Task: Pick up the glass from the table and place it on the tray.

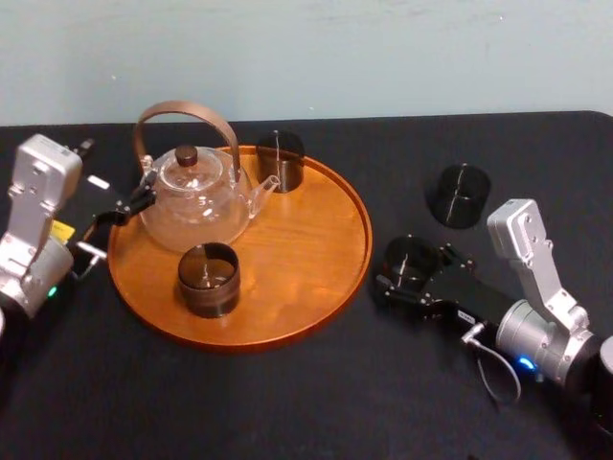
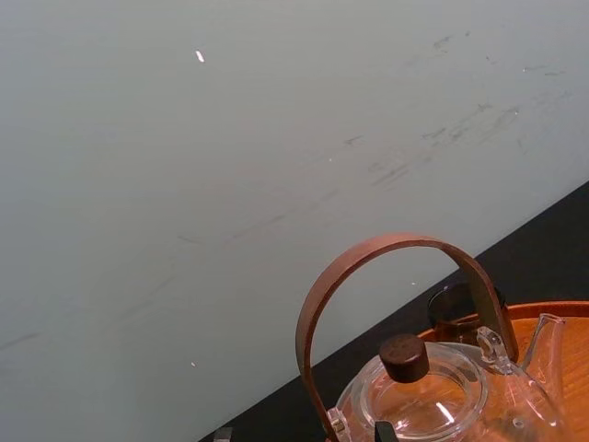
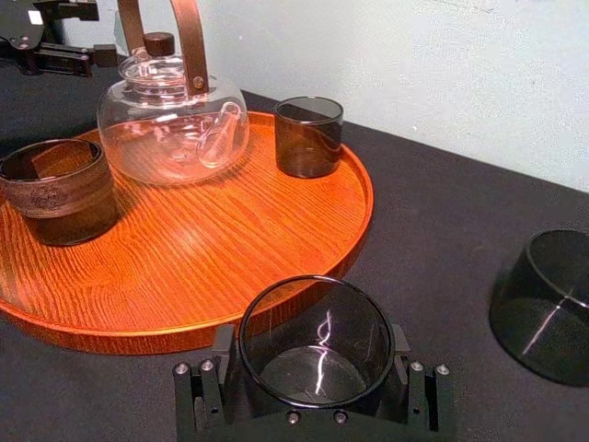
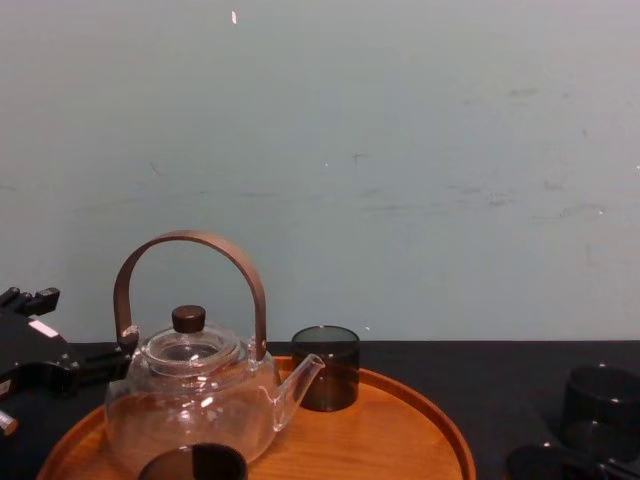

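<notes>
Black table (image 1: 287, 402) bears the round tray (image 1: 306, 251). The right gripper (image 1: 413, 271) has its jaws open around 1 dark glass (image 1: 411, 253), just right of the tray. The left gripper (image 1: 140, 200) sits at the tray's left edge; it is open.

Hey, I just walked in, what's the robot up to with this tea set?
The right hand is open around a dark glass on the black table, just right of the round wooden tray. The tray holds a glass teapot, a near glass and a far glass. A spare glass sits on the table farther back on the right. The left hand is open beside the teapot at the tray's left edge.
</notes>
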Robot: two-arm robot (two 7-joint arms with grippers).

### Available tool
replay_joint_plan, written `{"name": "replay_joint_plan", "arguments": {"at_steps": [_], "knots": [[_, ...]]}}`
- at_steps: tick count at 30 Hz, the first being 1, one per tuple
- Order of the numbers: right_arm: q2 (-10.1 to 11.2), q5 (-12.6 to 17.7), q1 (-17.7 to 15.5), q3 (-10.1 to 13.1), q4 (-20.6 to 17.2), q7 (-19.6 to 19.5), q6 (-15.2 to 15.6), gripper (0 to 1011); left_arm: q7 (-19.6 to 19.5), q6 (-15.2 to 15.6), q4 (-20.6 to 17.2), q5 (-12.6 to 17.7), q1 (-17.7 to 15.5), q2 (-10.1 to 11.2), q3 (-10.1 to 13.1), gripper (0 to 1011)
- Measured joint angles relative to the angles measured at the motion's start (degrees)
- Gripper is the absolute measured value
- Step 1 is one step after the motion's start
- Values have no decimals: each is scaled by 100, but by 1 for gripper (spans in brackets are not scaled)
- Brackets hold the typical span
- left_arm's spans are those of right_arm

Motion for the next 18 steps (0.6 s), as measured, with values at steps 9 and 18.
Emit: {"name": "replay_joint_plan", "arguments": {"at_steps": [9,18], "knots": [[5,5,-10,4,-10,-2,-2,899,0,0,0,0,0,0,0,1001],[9,10,-14,9,-15,-4,-6,899,0,0,0,0,0,0,0,1001]]}}
